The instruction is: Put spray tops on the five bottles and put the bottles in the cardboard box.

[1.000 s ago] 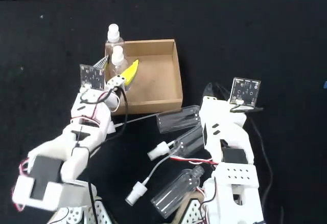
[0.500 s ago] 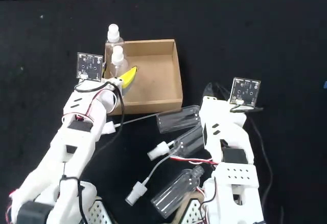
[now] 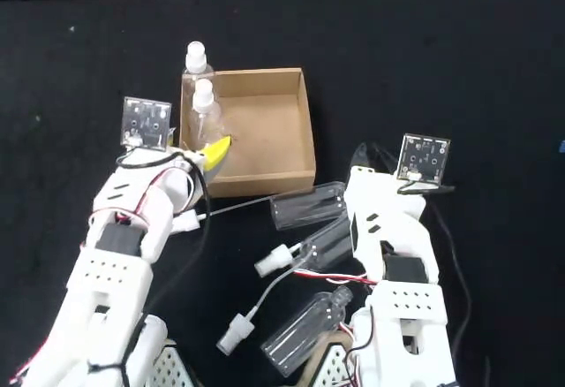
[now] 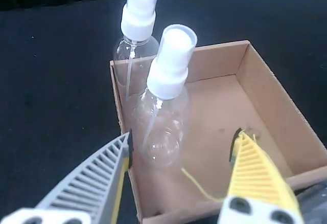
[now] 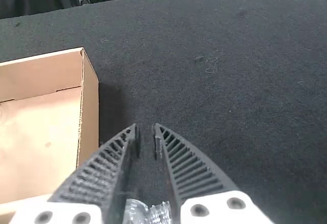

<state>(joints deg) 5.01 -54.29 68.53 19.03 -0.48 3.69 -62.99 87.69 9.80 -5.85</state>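
1. Lying nearest the arms' bases, a clear uncapped bottle [image 3: 305, 330] rests on its side on the black table [image 3: 494, 78], its bare neck turned towards the right arm. A loose white spray top [image 3: 237, 332] lies just beside it, its thin tube curving away.
2. Next out, a second clear bottle [image 3: 328, 244] lies on its side with a second spray top [image 3: 272, 261] at its neck end. I cannot tell whether that top is screwed on.
3. A little farther, a third bottle [image 3: 307, 206] lies flat near the cardboard box [image 3: 309, 131]. A third spray top [image 3: 188, 221] lies by the left arm, and its tube reaches towards this bottle.
4. The right gripper [image 5: 145, 128] hangs over bare table beside the box, its ribbed fingers drawn almost together with nothing between their tips.
5. The left gripper [image 4: 183, 137] hangs over the box's near-left corner, spread wide and grasping nothing.
6. A capped bottle [image 4: 163, 127], clear with a white top, stands upright inside the box between the left gripper's fingers and apart from both.
7. Farthest, another capped bottle [image 4: 133, 55] stands upright inside the box, in its far-left corner.
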